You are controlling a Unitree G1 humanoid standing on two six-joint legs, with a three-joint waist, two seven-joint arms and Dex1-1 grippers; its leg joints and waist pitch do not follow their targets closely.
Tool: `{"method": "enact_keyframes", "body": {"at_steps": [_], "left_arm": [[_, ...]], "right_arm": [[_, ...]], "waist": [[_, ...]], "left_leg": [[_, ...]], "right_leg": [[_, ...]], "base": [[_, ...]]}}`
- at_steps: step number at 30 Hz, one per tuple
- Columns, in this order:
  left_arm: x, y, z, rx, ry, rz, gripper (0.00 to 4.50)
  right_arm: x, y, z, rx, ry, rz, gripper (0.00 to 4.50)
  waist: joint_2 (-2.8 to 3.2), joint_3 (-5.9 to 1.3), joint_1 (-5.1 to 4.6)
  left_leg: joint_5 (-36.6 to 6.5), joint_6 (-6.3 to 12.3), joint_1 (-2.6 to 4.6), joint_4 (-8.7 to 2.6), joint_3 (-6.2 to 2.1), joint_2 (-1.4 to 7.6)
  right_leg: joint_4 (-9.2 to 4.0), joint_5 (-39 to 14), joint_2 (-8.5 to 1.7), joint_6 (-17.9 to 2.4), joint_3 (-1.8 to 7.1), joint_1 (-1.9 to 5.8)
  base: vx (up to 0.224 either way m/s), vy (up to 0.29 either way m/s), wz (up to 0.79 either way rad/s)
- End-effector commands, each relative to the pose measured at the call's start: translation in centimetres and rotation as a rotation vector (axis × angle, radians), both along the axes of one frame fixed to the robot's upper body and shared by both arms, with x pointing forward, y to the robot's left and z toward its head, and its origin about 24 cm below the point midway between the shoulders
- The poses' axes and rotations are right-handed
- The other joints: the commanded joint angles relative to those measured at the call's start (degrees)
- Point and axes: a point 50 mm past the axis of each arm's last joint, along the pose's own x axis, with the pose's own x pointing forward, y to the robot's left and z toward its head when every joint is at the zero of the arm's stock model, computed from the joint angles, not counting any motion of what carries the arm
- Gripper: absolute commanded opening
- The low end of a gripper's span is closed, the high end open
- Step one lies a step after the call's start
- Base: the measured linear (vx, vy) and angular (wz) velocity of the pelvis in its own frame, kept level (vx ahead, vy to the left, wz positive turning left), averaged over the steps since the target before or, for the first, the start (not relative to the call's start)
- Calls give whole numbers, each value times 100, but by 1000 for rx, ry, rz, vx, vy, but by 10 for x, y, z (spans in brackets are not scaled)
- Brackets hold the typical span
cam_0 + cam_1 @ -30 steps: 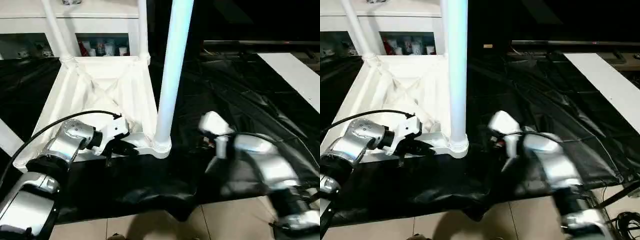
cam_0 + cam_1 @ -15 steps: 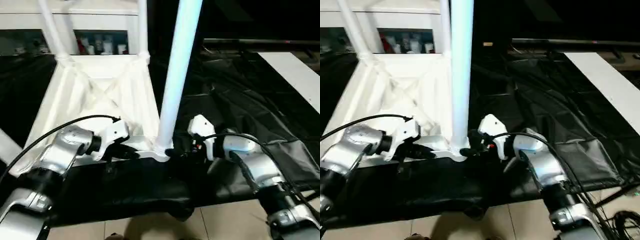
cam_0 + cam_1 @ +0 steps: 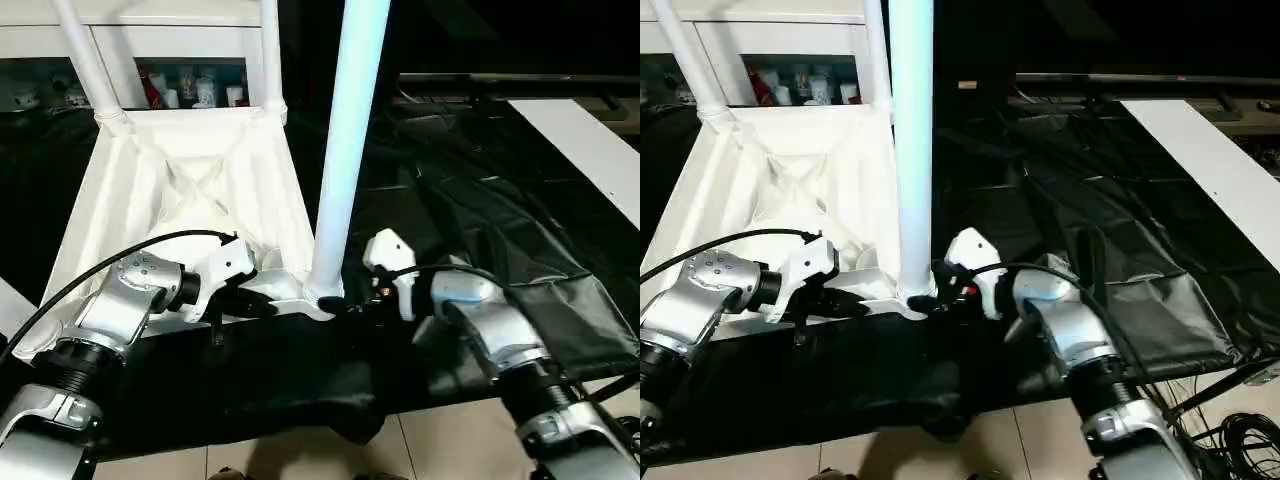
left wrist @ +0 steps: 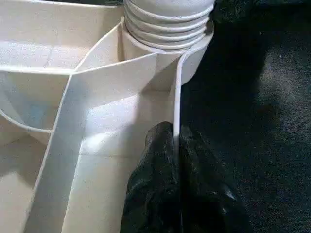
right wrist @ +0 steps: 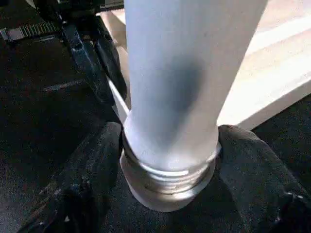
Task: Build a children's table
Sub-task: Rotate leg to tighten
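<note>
The white tabletop [image 3: 190,190] lies upside down on the black-sheeted work table [image 3: 470,190]. Three legs stand in corner sockets. The left gripper [image 4: 176,145] pinches the tabletop's rim; the right gripper [image 5: 167,160] clasps the near leg [image 3: 345,150] at its threaded base, likely tightening; a fourth leg seems outstanding

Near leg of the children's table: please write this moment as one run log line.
left gripper: shut on tabletop rim | right gripper: shut on near leg at its socket | far legs: upright
</note>
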Motion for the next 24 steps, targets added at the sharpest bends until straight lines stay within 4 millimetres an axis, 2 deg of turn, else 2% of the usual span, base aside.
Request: {"method": "enact_keyframes", "body": {"at_steps": [1, 4, 6, 14, 17, 18, 20, 24], "left_arm": [[-7, -6, -11, -41, 58, -10, 0], [-6, -6, -11, -37, 56, -7, 0], [-6, -5, -10, -37, 57, -7, 0], [-8, -4, -12, -33, 63, -5, 0], [-6, -4, -14, -33, 53, 33, 0], [-4, -6, -18, -24, 38, 74, 0], [-2, -8, -19, -27, 32, 100, 0], [4, -24, -23, -67, 12, 191, 0]], "right_arm": [[3, 2, 4, 2, -15, 7, 294], [4, 2, 3, 4, -9, 5, 291], [4, 2, 3, 9, -5, 4, 273], [4, 3, 0, 17, 6, -2, 269], [7, 2, -3, 22, -1, -92, 269], [12, 0, -7, 18, -9, -197, 269], [15, -1, -10, 17, -8, -264, 269], [20, -2, -22, 15, 34, -459, 268]], "waist": [[7, -284, 7], [13, -281, 11], [11, -277, 13], [20, -272, 3], [19, -264, -11], [26, -266, -25], [14, -258, -59], [9, -262, -112]], "left_leg": [[-1477, 68, 71, -419, -45, 117], [-1499, 62, 73, -420, -44, 117], [-1490, 65, 70, -425, -43, 118], [-1591, 24, 68, -442, -53, 123], [-1648, 3, 68, -445, -51, 121], [-1715, -41, 71, -454, -58, 120], [-1803, -101, 68, -459, -68, 113], [-1851, -126, 72, -451, -70, 100]], "right_leg": [[-413, -1556, -283, -1139, 203, 232], [-417, -1590, -290, -1144, 207, 231], [-419, -1588, -289, -1139, 209, 233], [-434, -1735, -292, -1090, 209, 227], [-448, -1843, -299, -1072, 216, 212], [-461, -1982, -301, -1048, 210, 216], [-486, -2211, -306, -984, 209, 210], [-525, -2531, -308, -878, 213, 195]], "base": [[0, 0, 0], [0, 0, 0], [0, 0, 0], [0, 0, 0], [0, 0, 0], [0, 0, 0], [0, 0, 0], [0, 0, 0]]}}
